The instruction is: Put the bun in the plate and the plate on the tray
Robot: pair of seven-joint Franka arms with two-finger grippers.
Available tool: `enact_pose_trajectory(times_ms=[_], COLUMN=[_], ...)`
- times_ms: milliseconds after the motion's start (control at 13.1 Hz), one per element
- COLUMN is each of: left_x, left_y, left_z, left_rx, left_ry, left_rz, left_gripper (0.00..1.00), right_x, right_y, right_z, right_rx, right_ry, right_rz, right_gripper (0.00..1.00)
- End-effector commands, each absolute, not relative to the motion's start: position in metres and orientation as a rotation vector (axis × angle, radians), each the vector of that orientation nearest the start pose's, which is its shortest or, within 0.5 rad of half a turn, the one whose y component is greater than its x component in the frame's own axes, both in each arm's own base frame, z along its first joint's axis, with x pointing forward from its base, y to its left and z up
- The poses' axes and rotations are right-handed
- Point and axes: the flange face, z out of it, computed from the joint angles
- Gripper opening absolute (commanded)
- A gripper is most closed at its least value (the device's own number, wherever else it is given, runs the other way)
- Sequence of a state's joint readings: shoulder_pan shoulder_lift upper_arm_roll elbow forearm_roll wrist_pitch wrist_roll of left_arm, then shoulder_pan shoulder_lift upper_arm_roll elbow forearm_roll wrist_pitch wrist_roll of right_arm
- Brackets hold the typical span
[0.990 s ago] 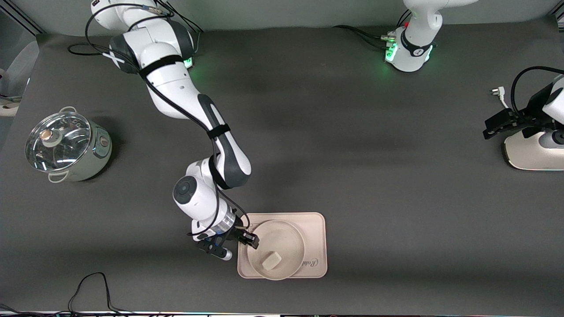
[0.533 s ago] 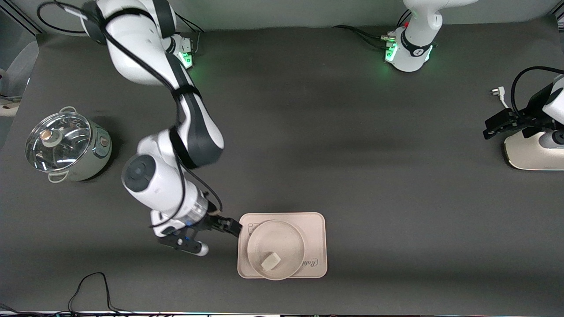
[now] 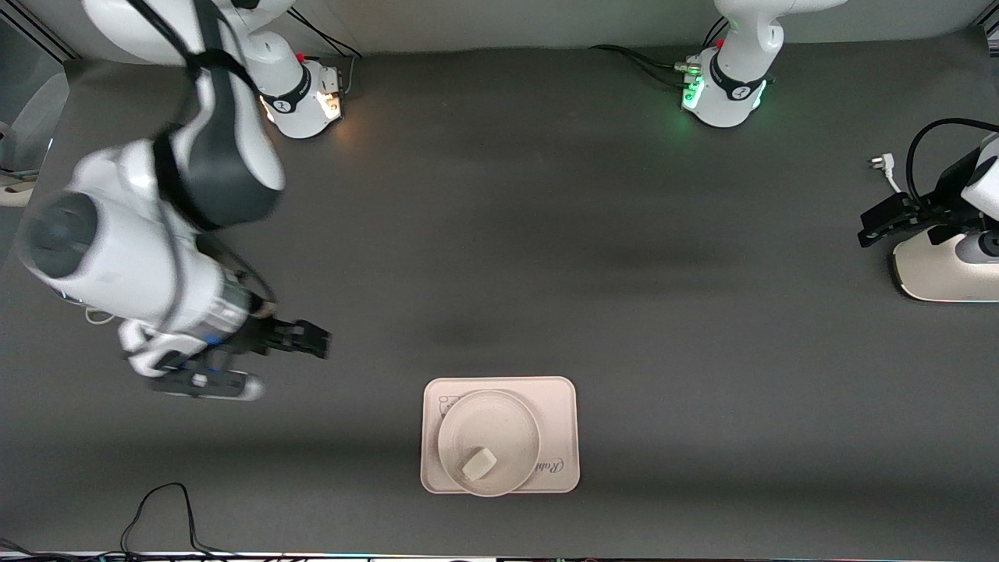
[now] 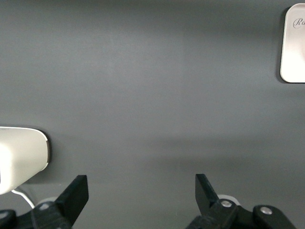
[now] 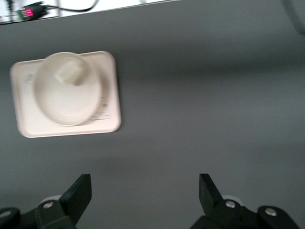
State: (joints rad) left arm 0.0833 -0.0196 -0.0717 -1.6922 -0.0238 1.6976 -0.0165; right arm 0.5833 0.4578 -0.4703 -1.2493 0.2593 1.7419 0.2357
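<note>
One small off-white blocky bun (image 3: 478, 463) lies in the round cream-beige plate (image 3: 488, 442), which sits on the cream-beige rectangular tray (image 3: 562, 406) on the dark grey table (image 3: 546, 257). The right pincer (image 3: 312, 341) hangs open and empty over bare table, well apart from the tray, toward the right arm's end. The left pincer (image 4: 140, 191) waits, its fingers spread wide, holding nothing, beside a white appliance base (image 3: 933, 269).

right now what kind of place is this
Probably a robot lab set up for kitchen tasks: two arms bolted to a dark covered table, with a bun on a plate, on a tray.
</note>
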Motion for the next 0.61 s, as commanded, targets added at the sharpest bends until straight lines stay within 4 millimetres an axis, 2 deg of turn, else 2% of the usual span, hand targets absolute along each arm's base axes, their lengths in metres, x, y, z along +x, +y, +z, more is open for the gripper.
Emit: enact_pose_trajectory(times_ms=[0,229,457,533], left_x=[0.561,0.559,0.558,0.558], left_y=[0.003,0.002,0.003,0.003], left_z=[0.591,0.592,0.593,0.593], left_rx=[-3.150,-3.151,-3.155,-3.158], left_ry=[-0.050,-0.048,-0.044,-0.044], left_rz=[-0.043,-0.031,-0.036,-0.036], left_gripper=[1.00,1.00,1.00,1.00], right_x=[0.643,0.637,0.627,0.620], right_y=[0.150,0.139,0.109,0.093], right_z=[0.549,0.560,0.563,0.564], right_rx=[-3.106,-3.098,-3.085,-3.062], right_ry=[0.131,0.146,0.198,0.198], right_rz=[-0.105,-0.104,-0.066,-0.052], right_gripper=[1.00,1.00,1.00,1.00])
